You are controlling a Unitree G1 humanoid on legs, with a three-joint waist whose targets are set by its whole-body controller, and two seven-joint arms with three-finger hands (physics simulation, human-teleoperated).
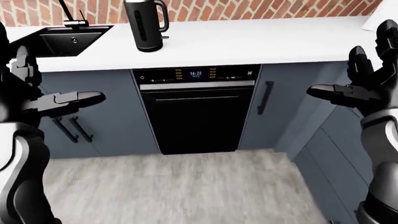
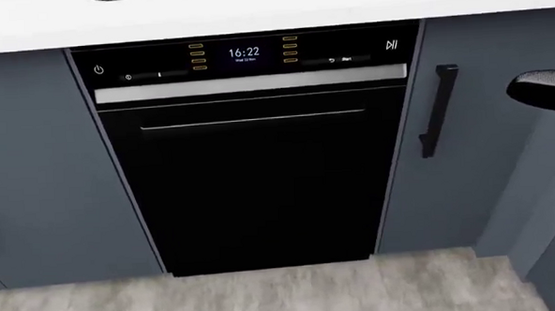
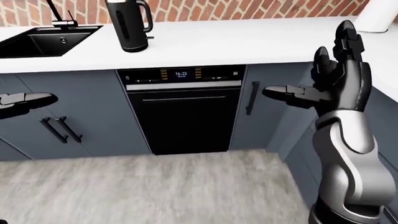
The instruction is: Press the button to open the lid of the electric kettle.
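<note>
A black electric kettle (image 1: 146, 24) stands upright on the white counter (image 1: 248, 39) at the top of the left-eye view, right of the sink; its top is cut off by the frame, so lid and button do not show. It also shows in the right-eye view (image 3: 129, 25). My left hand (image 1: 59, 100) is open at the left edge, well below and left of the kettle. My right hand (image 3: 320, 86) is open, fingers spread, at the right, far from the kettle. Both hands are empty.
A black sink (image 1: 65, 41) with a tap is set in the counter at the top left. A black dishwasher (image 2: 250, 164) with a lit clock panel sits under the counter between grey cabinet doors (image 1: 99, 116). Grey floor (image 1: 174, 186) lies below. Brick wall behind.
</note>
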